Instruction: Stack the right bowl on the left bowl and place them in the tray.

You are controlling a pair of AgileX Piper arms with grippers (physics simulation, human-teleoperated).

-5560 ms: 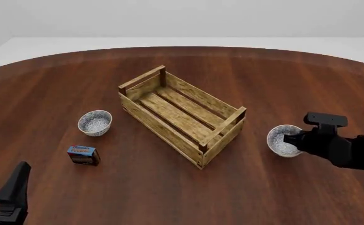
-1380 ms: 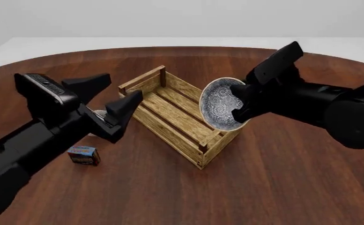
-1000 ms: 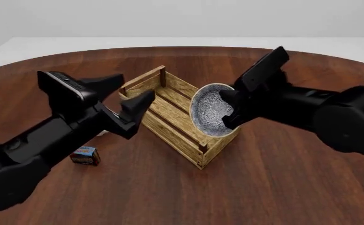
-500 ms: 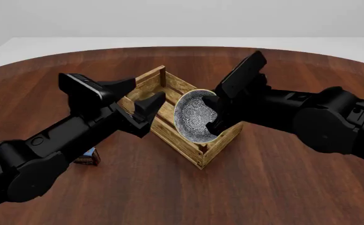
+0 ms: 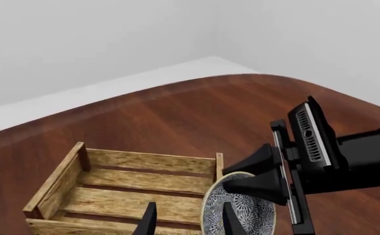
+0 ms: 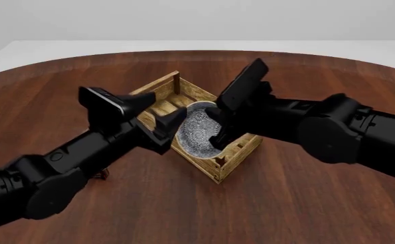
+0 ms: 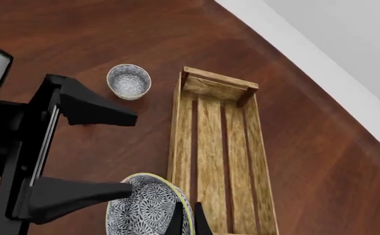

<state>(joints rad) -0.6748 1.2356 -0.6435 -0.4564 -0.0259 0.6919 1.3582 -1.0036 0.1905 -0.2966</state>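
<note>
We see both black grippers, left (image 6: 162, 111) and right (image 6: 214, 129), crowding the slatted wooden crate (image 6: 241, 147). Its far end (image 7: 219, 90) stays free, with the speckled white bowl (image 7: 128, 81) on open table beside it.

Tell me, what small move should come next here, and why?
Probably the open left tool should close on the held bowl's rim. The right tool holds that bowl tilted over the tray, one left finger is at its rim, and the other bowl sits on the table.

left arm (image 6: 55, 168): matte black, rounded bulky links | right arm (image 6: 333, 132): matte black, thick cylindrical segments | hands: black, tapered wedge fingers (image 7: 85, 107) | wrist block (image 5: 310, 142): boxy, grey ribbed vent panel
</note>
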